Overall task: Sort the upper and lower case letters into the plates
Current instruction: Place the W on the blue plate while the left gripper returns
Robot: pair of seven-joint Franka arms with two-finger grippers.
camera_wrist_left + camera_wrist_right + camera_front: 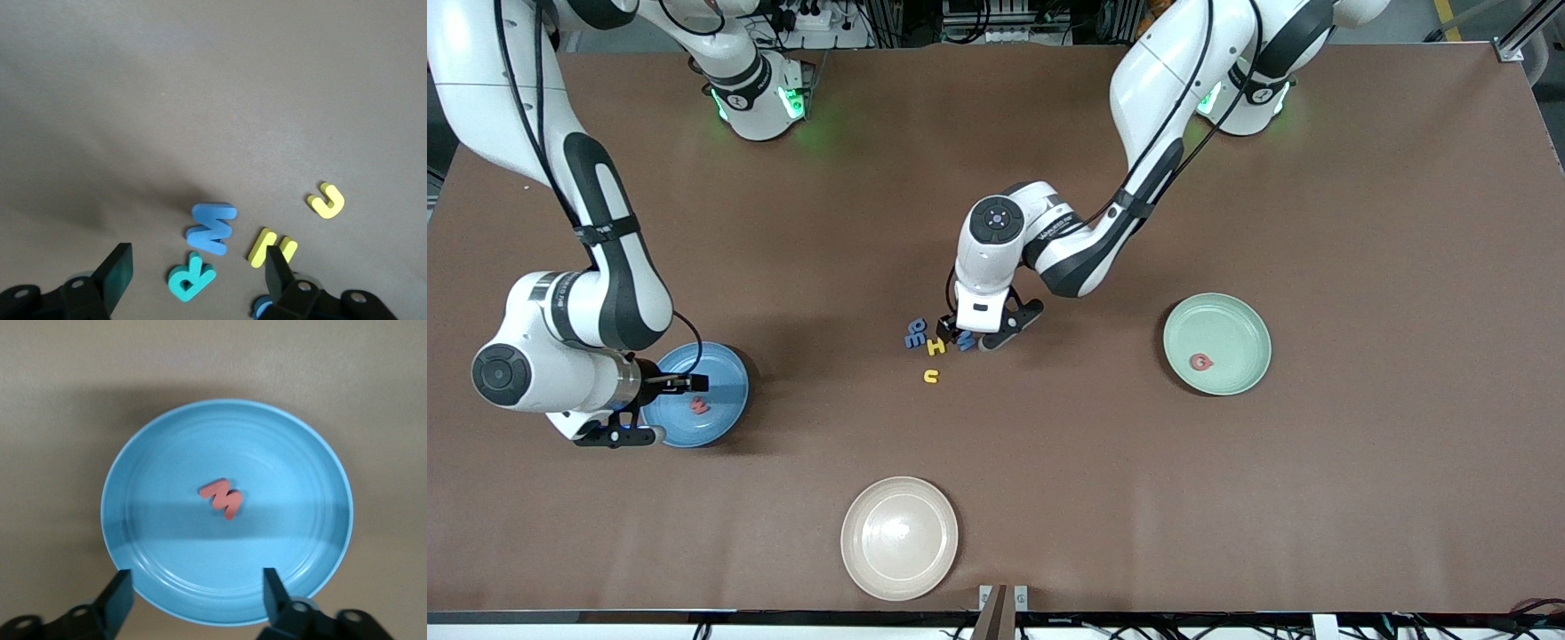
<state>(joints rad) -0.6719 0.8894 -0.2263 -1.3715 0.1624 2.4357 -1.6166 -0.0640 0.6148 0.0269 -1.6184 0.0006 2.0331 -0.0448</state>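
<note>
My left gripper [969, 339] [199, 272] hangs open, low over a cluster of small letters at the table's middle. A teal R [191, 277] lies between its fingers. Beside it lie a blue zigzag letter [212, 228], a yellow H [272, 247] [935, 347] and a yellow u [326, 201] [931, 376]. A blue piece [261, 308] is partly hidden under one finger. My right gripper [654, 411] [197, 593] is open and empty over the blue plate's [725, 378] [133, 473] rim. A red-pink zigzag letter [222, 497] [699, 406] lies in that plate. The mint green plate [1232, 316] holds a red G [1201, 362].
A cream-beige plate [899, 537] stands near the table's front edge, nearer to the front camera than the letters. More blue letters [915, 333] lie at the cluster's end toward the right arm. Bare brown tabletop lies between the plates.
</note>
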